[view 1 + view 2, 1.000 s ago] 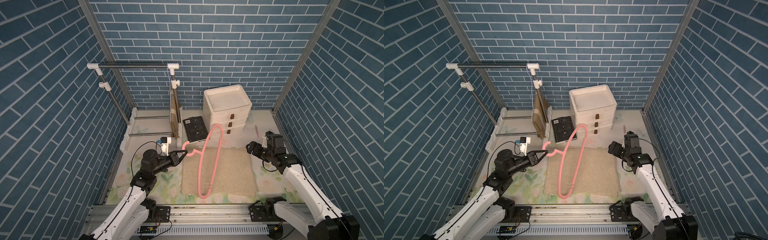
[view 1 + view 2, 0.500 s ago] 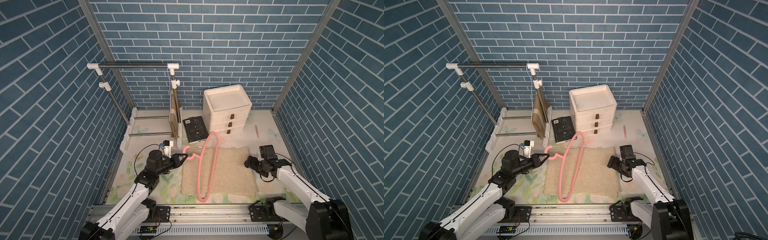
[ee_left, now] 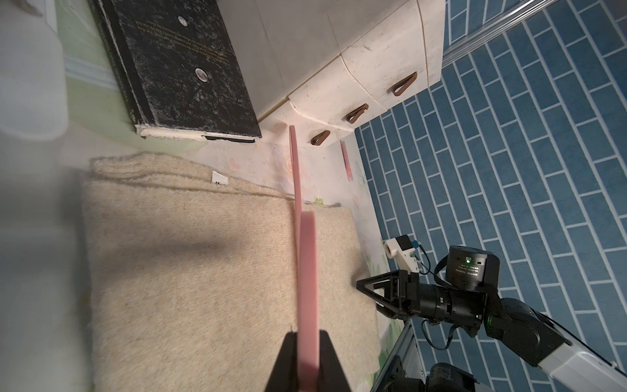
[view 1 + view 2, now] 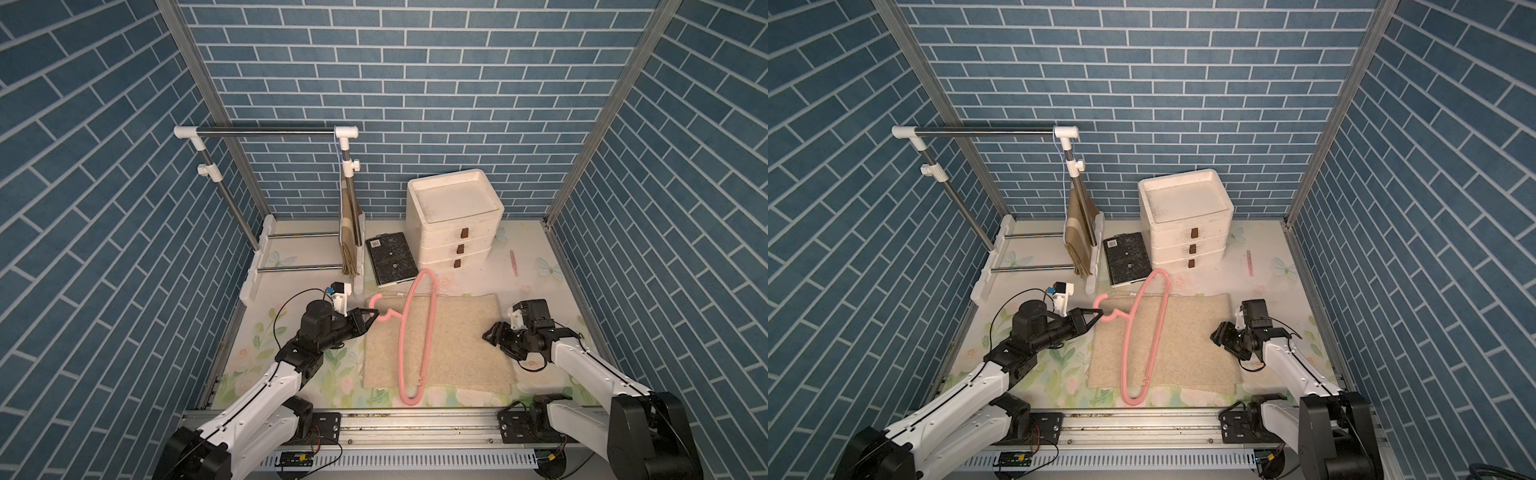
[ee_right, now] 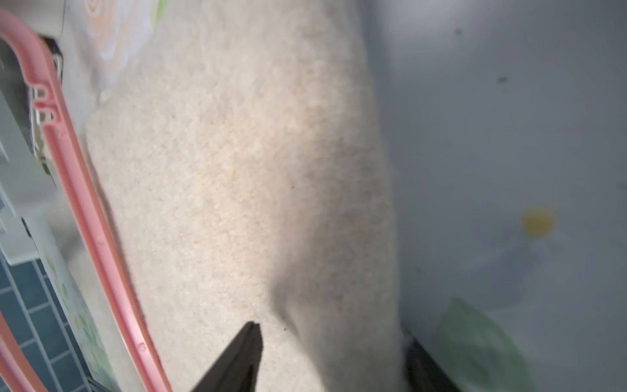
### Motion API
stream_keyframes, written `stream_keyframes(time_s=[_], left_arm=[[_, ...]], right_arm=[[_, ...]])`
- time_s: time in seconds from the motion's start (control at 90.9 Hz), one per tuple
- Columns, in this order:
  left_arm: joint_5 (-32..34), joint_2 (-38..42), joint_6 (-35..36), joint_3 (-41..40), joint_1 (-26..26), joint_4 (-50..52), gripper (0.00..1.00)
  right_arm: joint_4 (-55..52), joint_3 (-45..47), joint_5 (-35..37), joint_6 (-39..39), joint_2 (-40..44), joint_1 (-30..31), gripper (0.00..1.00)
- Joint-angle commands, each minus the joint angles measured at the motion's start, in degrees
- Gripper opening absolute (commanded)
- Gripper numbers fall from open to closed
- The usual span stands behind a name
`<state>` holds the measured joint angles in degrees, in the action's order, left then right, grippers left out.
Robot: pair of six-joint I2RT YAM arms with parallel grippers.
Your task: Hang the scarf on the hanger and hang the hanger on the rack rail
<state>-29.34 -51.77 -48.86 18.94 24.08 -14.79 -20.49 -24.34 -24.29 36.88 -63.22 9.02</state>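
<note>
On the bench (image 4: 540,291) the beige scarf (image 4: 465,332) lies flat at lower centre, its long axis running left-right. The pink hanger (image 4: 432,316) slants over it, its hook pinched in our left end effector (image 4: 374,314). Our right end effector (image 4: 489,333) is the nearer to the scarf's right edge. It has dropped onto that edge with jaws narrowed astride the fabric, and we cannot tell whether they grip.

Bright even light, soft shadows.
Top views sharp, brick walls (image 4: 83,187) bowed at edges; my right wrist view blurs scarf (image 5: 237,169) and floral mat (image 5: 509,152); my left wrist view hazy one side.
</note>
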Motion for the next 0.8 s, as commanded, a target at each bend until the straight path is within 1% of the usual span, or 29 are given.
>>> stream_keyframes(time_s=[0.0, 0.055, 0.099, 0.11, 0.198, 0.253, 0.319, 0.396, 0.484, 0.539, 0.649, 0.792], left_arm=[[1.50, -1.54, 0.79, 1.03, 1.49, -2.23, 0.00], [2.07, -2.33, 0.74, 1.30, 2.09, -2.66, 0.00], [2.40, -2.95, 0.77, 1.51, 2.49, -2.92, 0.00], [2.47, -3.10, 0.78, 1.57, 2.57, -3.08, 0.00], [3.12, -4.10, 0.71, 1.95, 3.42, -3.83, 0.00], [3.60, -4.65, 0.53, 2.26, 4.11, -4.26, 0.00], [4.28, -5.30, -0.15, 2.60, 4.96, -5.00, 0.00], [5.20, -5.83, -1.78, 2.55, 5.86, -6.54, 0.00], [6.51, -6.23, -3.31, 2.64, 6.77, -7.88, 0.00], [7.14, -6.52, -3.59, 3.02, 7.15, -7.77, 0.00], [7.76, -7.02, -3.65, 3.79, 7.87, -7.91, 0.00], [8.15, -7.14, -3.95, 4.40, 8.64, -8.52, 0.00]], right_arm=[[5.27, -0.32, -9.68, 0.90, -0.07, -0.10, 0.35], [8.44, -1.02, -13.91, 1.67, 0.57, 0.10, 0.16], [10.67, -1.60, -16.86, 2.84, 1.13, 0.44, 0.02], [11.28, -1.73, -17.42, 3.23, 1.37, 0.59, 0.00], [16.64, -2.28, -20.47, 8.49, 2.97, 2.43, 0.00], [22.05, -1.88, -21.79, 14.03, 3.42, 4.36, 0.00], [28.47, -1.35, -21.71, 21.03, 2.99, 7.61, 0.00], [37.36, -0.80, -20.39, 29.17, 1.52, 12.45, 0.00], [48.03, 0.14, -16.99, 38.63, -1.04, 17.57, 0.00], [53.35, 0.35, -15.26, 43.06, -3.47, 20.01, 0.00], [59.89, -0.69, -13.49, 46.94, -9.00, 23.59, 0.00], [61.21, -1.56, -13.19, 48.43, -15.89, 26.02, 0.00]])
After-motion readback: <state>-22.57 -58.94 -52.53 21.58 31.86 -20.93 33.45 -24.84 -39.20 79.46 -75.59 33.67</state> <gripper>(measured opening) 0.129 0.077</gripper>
